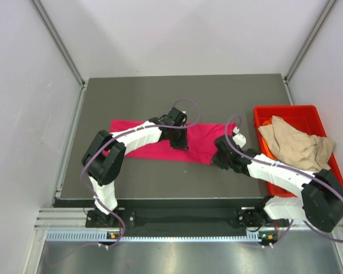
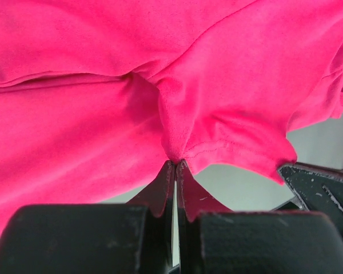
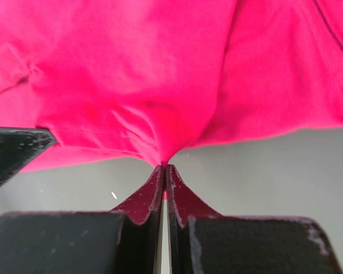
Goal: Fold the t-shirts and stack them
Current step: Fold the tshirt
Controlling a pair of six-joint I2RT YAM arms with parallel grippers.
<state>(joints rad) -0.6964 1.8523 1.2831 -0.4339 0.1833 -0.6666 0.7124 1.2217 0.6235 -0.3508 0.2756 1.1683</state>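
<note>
Firmly, my left pincer [image 2: 175, 162] and right pincer [image 3: 163, 166] clamp the pink t-shirt [image 1: 203, 140] by its hem, left of the red bin [image 1: 286, 111], for folding.

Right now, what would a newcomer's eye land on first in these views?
The magenta-pink t-shirt lying across the middle of the dark table stands out first. The left gripper and right gripper are both shut on it, each pinching a small bunch of cloth at its edge. At the table's right side, a red bin holds a crumpled tan t-shirt.
</note>
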